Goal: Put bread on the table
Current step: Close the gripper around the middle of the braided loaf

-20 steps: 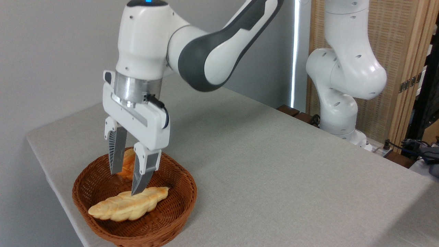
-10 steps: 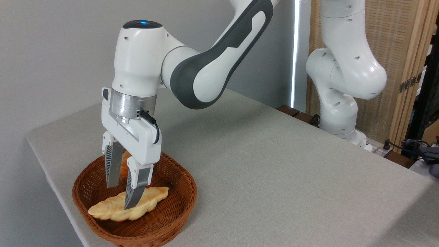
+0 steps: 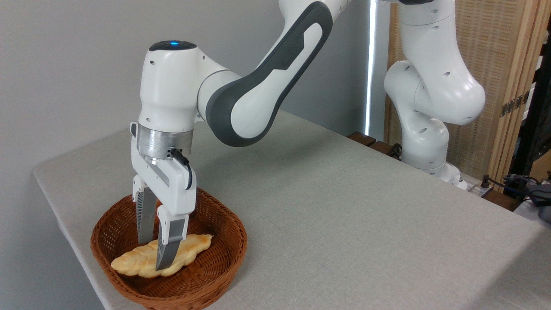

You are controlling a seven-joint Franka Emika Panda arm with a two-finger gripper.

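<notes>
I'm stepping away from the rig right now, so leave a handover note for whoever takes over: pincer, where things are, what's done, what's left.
Pincer: down inside the wicker basket, fingers either side of the bread's middle. They are still open and have not closed on it.
Bread: lying in the basket, not lifted.
Basket: at the near left corner of the table.
Done: approach and descent onto the loaf.
Left: close the fingers on the loaf, lift the bread out, set it on the cloth beside the basket, release.
</notes>
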